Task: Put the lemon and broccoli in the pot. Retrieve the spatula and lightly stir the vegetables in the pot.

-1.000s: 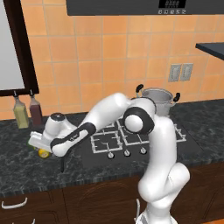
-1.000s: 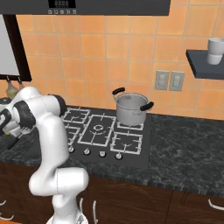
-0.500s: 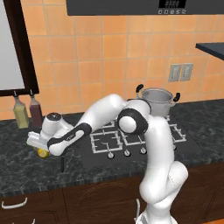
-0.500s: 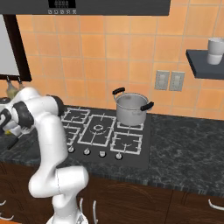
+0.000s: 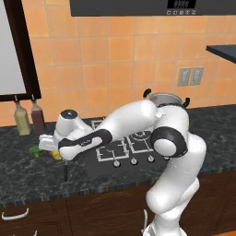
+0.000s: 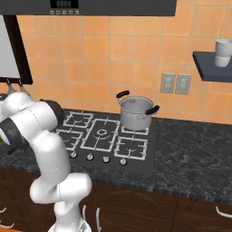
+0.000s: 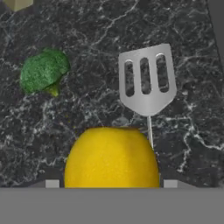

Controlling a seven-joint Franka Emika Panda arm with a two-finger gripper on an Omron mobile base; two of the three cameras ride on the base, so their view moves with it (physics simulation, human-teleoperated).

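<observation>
Lemon (image 7: 111, 157) between end effector (image 7: 109, 183) fingers

Orange tiled wall (image 6: 104, 59), black speckled counter (image 6: 190, 158), gas hob (image 6: 102, 136), dark wood cabinets (image 6: 149, 210), wall sockets (image 6: 176, 83)

No readable text. Dark panel (image 5: 183, 4) at top of left base view carries small pale display digits, too blurred to make out; same panel, same blur, in right base view. Small blurred pale brand marking on dark band of robot arm; no labels, brands or signs elsewhere.
</observation>
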